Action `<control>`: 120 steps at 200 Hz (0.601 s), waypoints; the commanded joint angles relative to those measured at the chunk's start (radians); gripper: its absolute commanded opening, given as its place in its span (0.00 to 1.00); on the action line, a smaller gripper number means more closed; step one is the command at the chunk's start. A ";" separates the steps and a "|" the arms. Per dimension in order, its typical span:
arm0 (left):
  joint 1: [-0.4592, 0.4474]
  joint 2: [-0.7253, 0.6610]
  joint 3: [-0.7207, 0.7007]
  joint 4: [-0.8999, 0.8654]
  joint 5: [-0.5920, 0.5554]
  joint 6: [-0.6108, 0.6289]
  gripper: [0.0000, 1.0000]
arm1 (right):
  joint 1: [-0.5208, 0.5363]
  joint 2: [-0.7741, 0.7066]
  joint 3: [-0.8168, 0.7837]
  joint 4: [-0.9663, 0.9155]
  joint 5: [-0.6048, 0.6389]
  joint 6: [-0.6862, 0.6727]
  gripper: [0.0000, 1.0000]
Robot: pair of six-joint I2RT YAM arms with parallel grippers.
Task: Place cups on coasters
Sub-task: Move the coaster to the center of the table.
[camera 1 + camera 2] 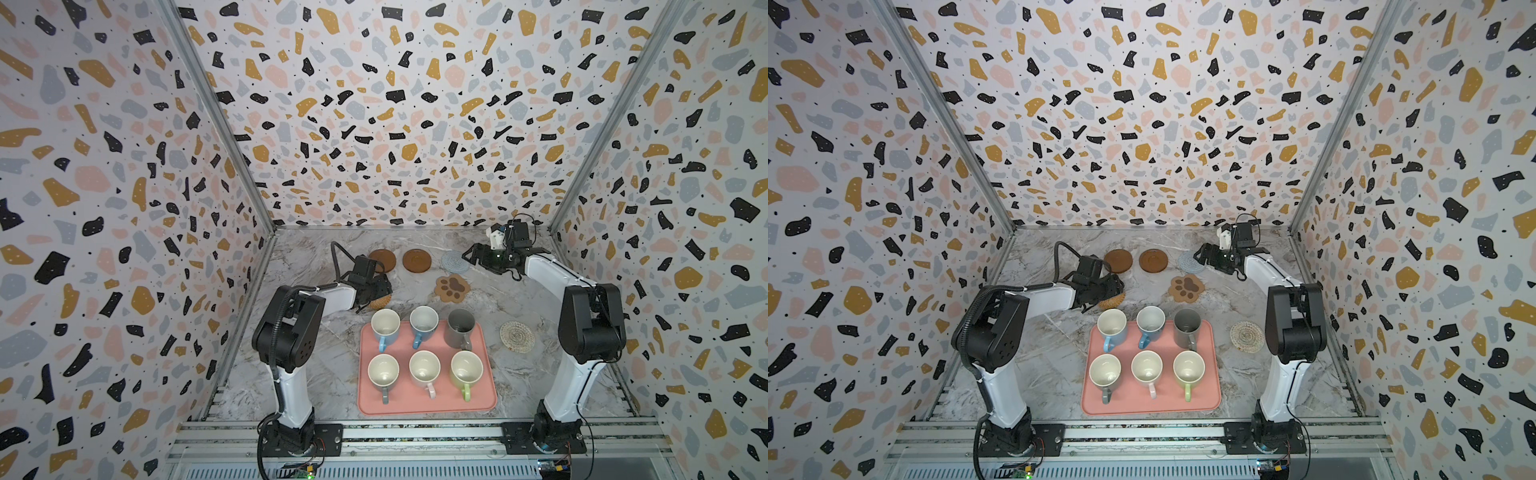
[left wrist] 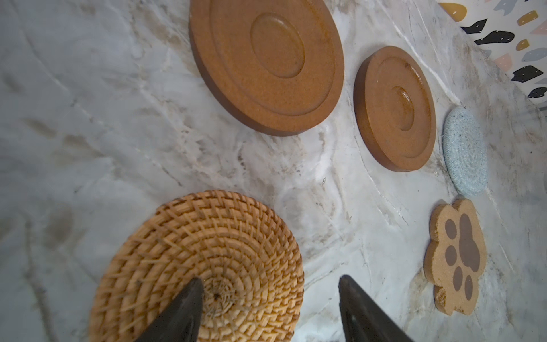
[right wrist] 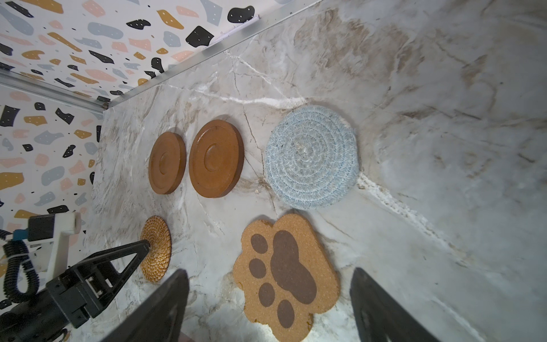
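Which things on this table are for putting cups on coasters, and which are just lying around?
For the job: two light blue mugs, dark grey mug, grey mug, pink mug, green mug; two wooden discs, blue woven coaster, paw coaster, rattan coaster, whitish patterned coaster.
Not part of it: pink tray under the mugs.

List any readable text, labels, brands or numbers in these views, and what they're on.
None readable.
No print shows on the cups or the pink tray.
The paw-shaped coaster has only a paw design, no lettering.
The circuit board at the front edge is too small to read.
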 commanded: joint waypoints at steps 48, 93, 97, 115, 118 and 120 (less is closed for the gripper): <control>-0.029 0.054 0.038 -0.028 0.041 0.003 0.73 | 0.005 -0.052 -0.001 -0.016 0.005 -0.001 0.87; -0.029 0.052 0.047 -0.032 0.021 -0.003 0.73 | 0.007 -0.052 0.000 -0.019 0.005 -0.005 0.88; -0.027 0.052 0.048 -0.032 0.020 -0.003 0.73 | 0.008 -0.052 0.000 -0.019 0.005 -0.007 0.87; -0.021 0.048 0.052 -0.030 0.016 -0.009 0.73 | 0.007 -0.050 0.000 -0.020 0.001 -0.007 0.87; -0.020 0.045 0.054 -0.029 0.016 -0.011 0.73 | 0.006 -0.050 0.000 -0.021 0.001 -0.007 0.87; -0.020 0.044 0.055 -0.028 0.016 -0.012 0.73 | 0.007 -0.050 0.000 -0.021 0.001 -0.008 0.87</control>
